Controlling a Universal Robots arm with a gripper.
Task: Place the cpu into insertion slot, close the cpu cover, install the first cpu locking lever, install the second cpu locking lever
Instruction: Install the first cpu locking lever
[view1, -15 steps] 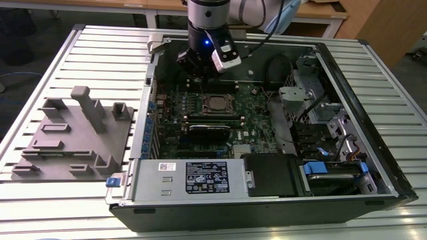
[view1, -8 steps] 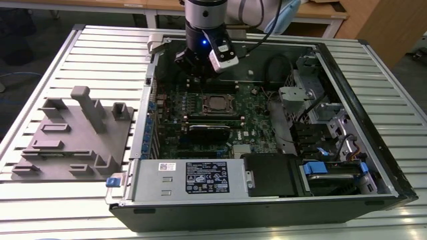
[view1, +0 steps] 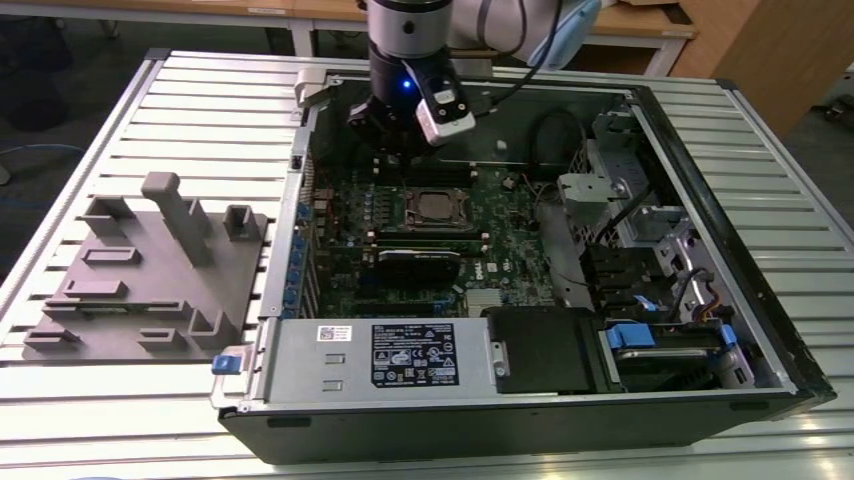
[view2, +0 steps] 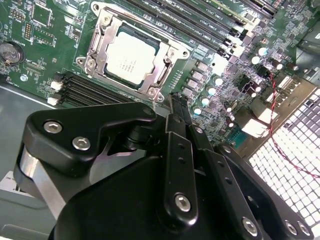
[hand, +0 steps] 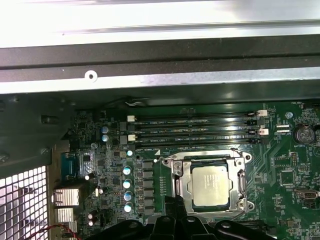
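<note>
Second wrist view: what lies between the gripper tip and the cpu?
In the second wrist view, only the silvery edge of the cpu cover, lying flat around the cpu, separates the chip from the gripper.

The bench (view1: 200, 90) is a pale metal top of ribbed slats. An open computer case (view1: 507, 430) lies on its side across the middle, reaching toward the edge at the exterior view's right. A grey moulded fixture (view1: 147, 270) with upright posts sits just beside the case, near the edge at the exterior view's left.
</note>
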